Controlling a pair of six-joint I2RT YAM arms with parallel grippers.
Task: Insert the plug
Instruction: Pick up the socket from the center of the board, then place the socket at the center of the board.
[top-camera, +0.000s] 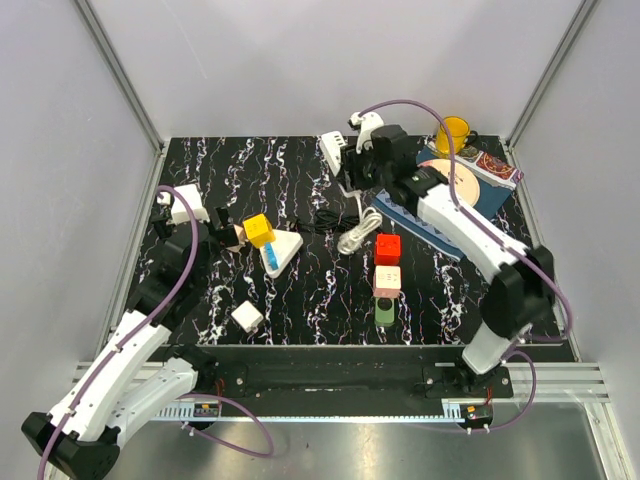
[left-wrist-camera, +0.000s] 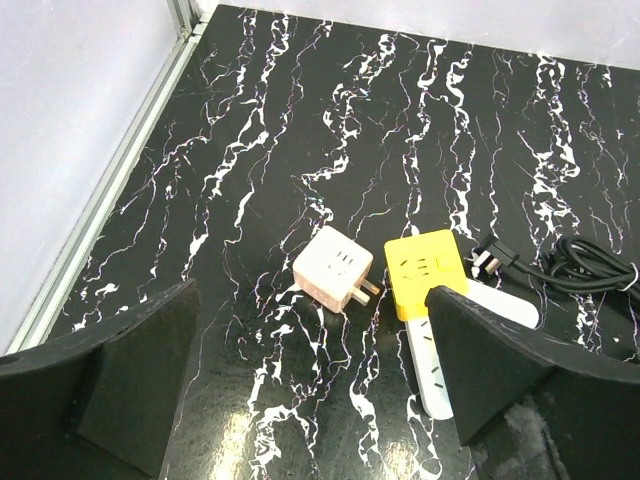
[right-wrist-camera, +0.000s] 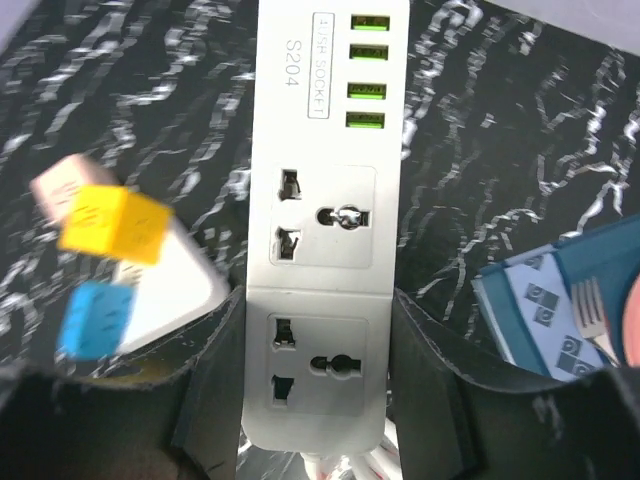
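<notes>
**1. Hidden or unclear.** In the right wrist view the white rectangular plastic power strip (right-wrist-camera: 325, 200) is cut off at the top edge, and its cord end shows at the bottom. The yellow cube adapter (right-wrist-camera: 110, 222) and the blue block (right-wrist-camera: 95, 318) left of the strip are blurred. In the top view my right arm covers the strip's near end.

**2. Orientation.** The strip's long axis runs straight away from my right claw (right-wrist-camera: 315, 325). The four green USB ports sit at the far end and the socket faces look toward the wrist camera. The small black plug (left-wrist-camera: 493, 262) lies flat on the black marbled tabletop (left-wrist-camera: 400, 120), well apart from the strip, to its left and nearer my bases. Its head points toward the yellow cube adapter and its black cable (left-wrist-camera: 590, 270) leaves the opposite way. The pins are too small to make out.

**3. Claw state.** My right claw is grasping the strip, with its black pads (right-wrist-camera: 215, 350) against both long sides at the nearer socket pair. My left claw (left-wrist-camera: 310, 300) is released, fingers spread wide and holding nothing, well left of the strip.

**4. View differences.** Only the left wrist view shows the plug clearly, along with the pale pink cube adapter (left-wrist-camera: 335, 268) just beside the yellow one. Only the right wrist view shows the strip's sockets.
</notes>
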